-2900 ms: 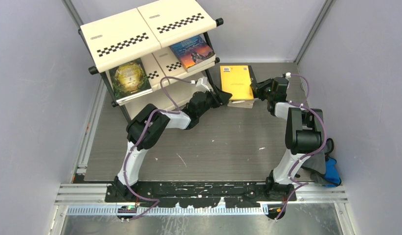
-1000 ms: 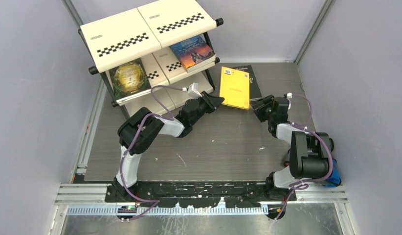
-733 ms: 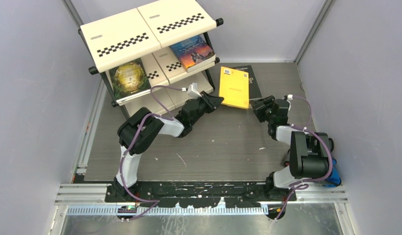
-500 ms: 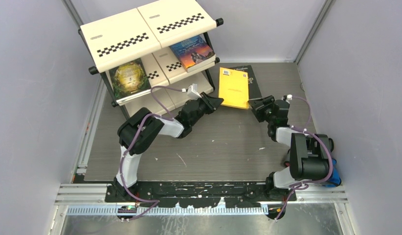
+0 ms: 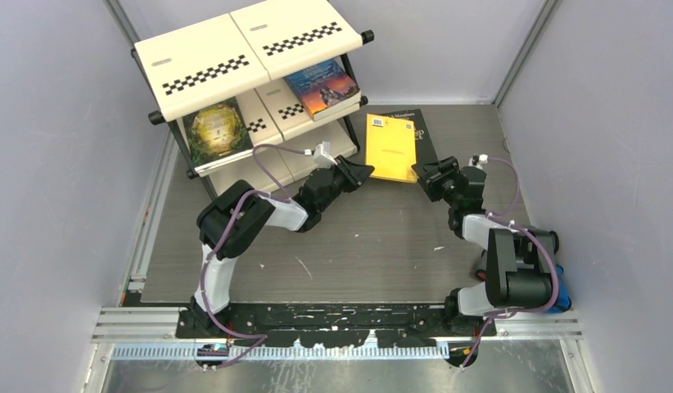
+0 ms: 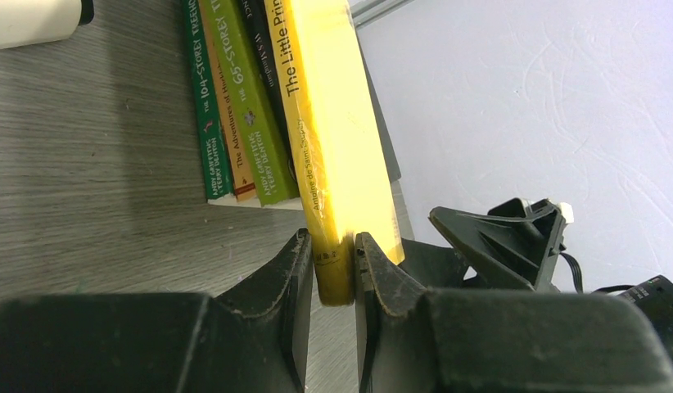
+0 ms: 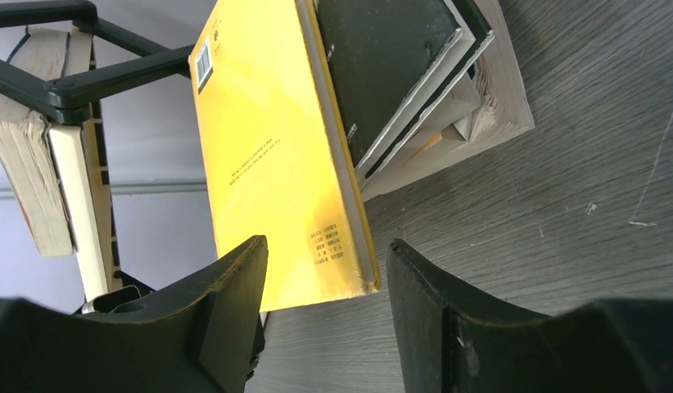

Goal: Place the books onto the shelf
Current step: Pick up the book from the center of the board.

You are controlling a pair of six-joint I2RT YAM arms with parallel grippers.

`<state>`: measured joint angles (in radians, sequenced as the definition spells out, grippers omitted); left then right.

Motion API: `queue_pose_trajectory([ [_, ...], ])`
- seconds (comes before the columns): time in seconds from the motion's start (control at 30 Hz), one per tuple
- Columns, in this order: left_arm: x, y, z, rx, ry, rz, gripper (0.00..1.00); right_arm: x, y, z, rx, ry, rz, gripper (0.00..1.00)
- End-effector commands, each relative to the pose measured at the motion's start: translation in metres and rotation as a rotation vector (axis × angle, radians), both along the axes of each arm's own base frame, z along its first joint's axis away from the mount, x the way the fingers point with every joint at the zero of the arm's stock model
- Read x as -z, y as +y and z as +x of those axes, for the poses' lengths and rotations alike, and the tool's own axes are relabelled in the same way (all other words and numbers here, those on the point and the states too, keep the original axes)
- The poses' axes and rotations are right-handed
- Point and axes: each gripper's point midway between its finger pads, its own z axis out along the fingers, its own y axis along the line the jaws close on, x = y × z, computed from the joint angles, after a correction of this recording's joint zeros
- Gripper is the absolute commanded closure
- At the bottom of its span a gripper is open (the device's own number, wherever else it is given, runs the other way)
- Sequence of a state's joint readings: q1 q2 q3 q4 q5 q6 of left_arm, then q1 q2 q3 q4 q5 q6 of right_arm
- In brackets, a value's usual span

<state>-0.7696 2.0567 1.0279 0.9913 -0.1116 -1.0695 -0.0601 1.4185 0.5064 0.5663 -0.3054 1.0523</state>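
Yellow book (image 5: 390, 147) gripped by the left jaws beside the shelf (image 5: 235, 57)

The left jaws are clamped on the lower end of the spine of the yellow book (image 6: 333, 123) and hold it roughly flat, back cover up, and tilted, right of the shelf and over a stack (image 6: 235, 98) of other books that lies on the worktop (image 5: 358, 237). The right jaws stand apart, one on each side of the near corner of the yellow book (image 7: 268, 155), and in the right wrist view they do not touch it. A black book (image 5: 423, 135) is on top of the stack (image 7: 415, 74). On the middle tier of the shelf lie a green-gold book (image 5: 214, 131) and a blue book (image 5: 322, 86).
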Motion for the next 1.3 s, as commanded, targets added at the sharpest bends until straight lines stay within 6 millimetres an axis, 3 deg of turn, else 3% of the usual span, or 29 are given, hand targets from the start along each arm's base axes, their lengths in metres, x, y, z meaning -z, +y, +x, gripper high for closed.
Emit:
queue_pose_trajectory([
  [0.0,-0.054,-0.002,-0.007,0.018,-0.107,-0.085,1.00,-0.009,0.009,0.004,-0.041,-0.061,0.034,0.39],
  [0.27,-0.050,-0.006,-0.009,0.028,-0.098,-0.087,1.00,-0.005,0.019,0.009,-0.080,-0.064,0.070,0.39],
  [0.8,-0.031,-0.008,-0.023,0.073,-0.041,-0.076,1.00,-0.017,0.037,0.015,-0.158,-0.130,0.141,0.43],
  [1.27,-0.021,-0.006,-0.035,0.114,-0.004,-0.061,1.00,-0.022,0.047,0.009,-0.213,-0.192,0.200,0.50],
])
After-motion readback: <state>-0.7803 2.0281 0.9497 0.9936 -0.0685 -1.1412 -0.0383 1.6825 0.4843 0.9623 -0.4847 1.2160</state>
